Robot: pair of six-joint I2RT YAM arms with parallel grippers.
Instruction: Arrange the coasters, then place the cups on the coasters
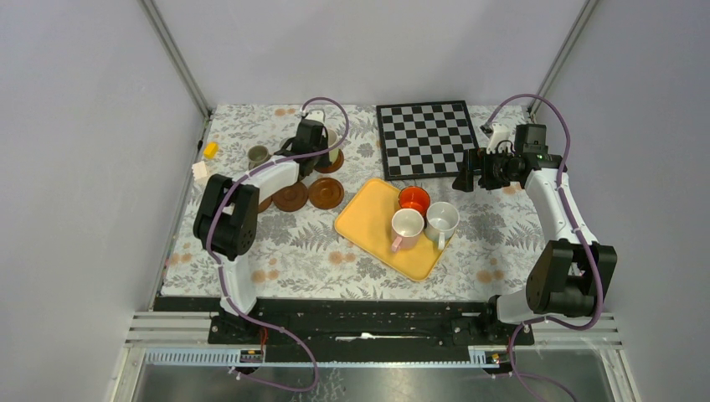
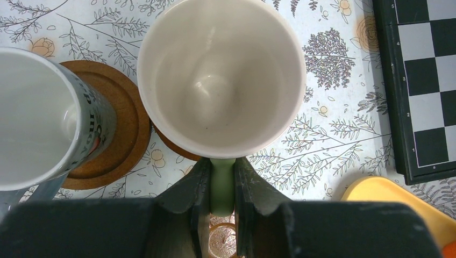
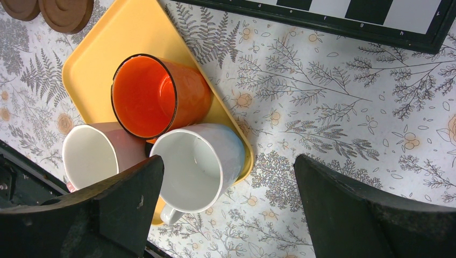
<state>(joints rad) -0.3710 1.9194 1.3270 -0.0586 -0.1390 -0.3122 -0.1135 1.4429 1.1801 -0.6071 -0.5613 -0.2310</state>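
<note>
My left gripper [image 2: 222, 185] is shut on the green handle of the pale green cup [image 2: 221, 75], which sits over a brown coaster [image 2: 171, 145] whose edge peeks out beneath it. Beside it a grey printed cup [image 2: 43, 118] stands on another coaster [image 2: 126, 129]. Three bare coasters [image 1: 290, 197] [image 1: 326, 193] lie nearer the arm bases. The orange cup [image 3: 156, 97], pinkish cup [image 3: 88, 153] and white cup [image 3: 199, 164] stand on the yellow tray [image 3: 107, 48]. My right gripper [image 3: 228, 204] hangs open to the right of the tray, holding nothing. A small grey-brown cup [image 1: 258, 155] stands at the left.
A chessboard [image 1: 427, 138] lies at the back between the two grippers. A small yellow object [image 1: 210, 150] and a white one [image 1: 201, 170] sit by the table's left edge. Grey walls close in the table on three sides.
</note>
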